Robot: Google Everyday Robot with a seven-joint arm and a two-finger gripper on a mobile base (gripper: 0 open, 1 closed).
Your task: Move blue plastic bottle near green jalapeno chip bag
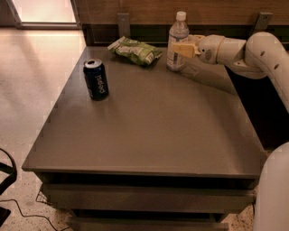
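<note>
Upright blue plastic bottle (178, 34) at 1 o'clock on surface (158, 135); green jalapeno chip bag (135, 50) lies near, at its 9 o'clock. From 3 o'clock, gripper (178, 48), fingers (184, 49) clamped on bottle's middle.

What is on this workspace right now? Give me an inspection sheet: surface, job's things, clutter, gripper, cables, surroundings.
Surface: grey-brown table, flat, no spills seen.
Job's things: blue plastic bottle upright and capped near the back edge; green jalapeno chip bag lying flat just left of it in view, not touching.
Clutter: dark blue soda can upright, nearer the camera than the bag and left of it.
Gripper: gripper shut on the bottle's side; arm reaches in from the right of view.
Cables: thin dark cable on the floor, lower left.
Surroundings: wood wall panel behind the table.
</note>
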